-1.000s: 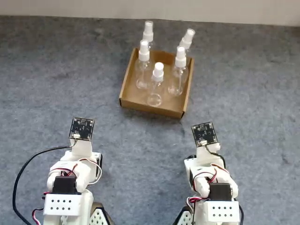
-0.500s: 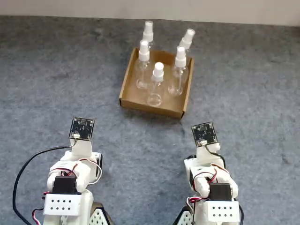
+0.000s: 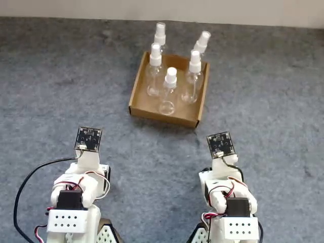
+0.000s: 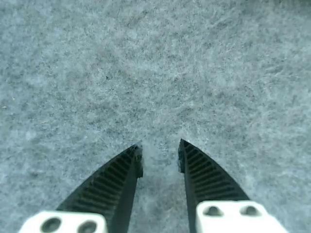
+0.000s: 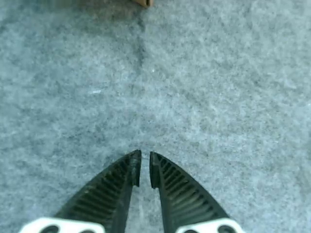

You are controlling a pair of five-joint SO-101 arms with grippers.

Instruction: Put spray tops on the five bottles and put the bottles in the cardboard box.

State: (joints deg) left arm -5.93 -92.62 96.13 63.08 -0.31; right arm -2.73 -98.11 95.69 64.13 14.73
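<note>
The cardboard box [image 3: 138, 96] lies at the middle of the grey carpet. Three clear bottles with white spray tops stand inside it: one at the left [image 3: 155, 76], one in the middle [image 3: 168, 93], one at the right [image 3: 192, 78]. Two more capped bottles [image 3: 160, 34] [image 3: 202, 41] rise at the box's far wall; I cannot tell whether they stand inside or just behind it. My left gripper [image 4: 159, 144] hangs slightly open over bare carpet, nothing between its fingers. My right gripper [image 5: 145, 154] is shut and empty above the carpet, with a corner of the box [image 5: 141, 2] far ahead.
Both arms are folded back at the near edge, the left arm [image 3: 83, 187] and the right arm [image 3: 225, 190], well short of the box. A black cable [image 3: 25, 187] loops beside the left arm. Grey carpet [image 3: 61, 76] stretches on all sides.
</note>
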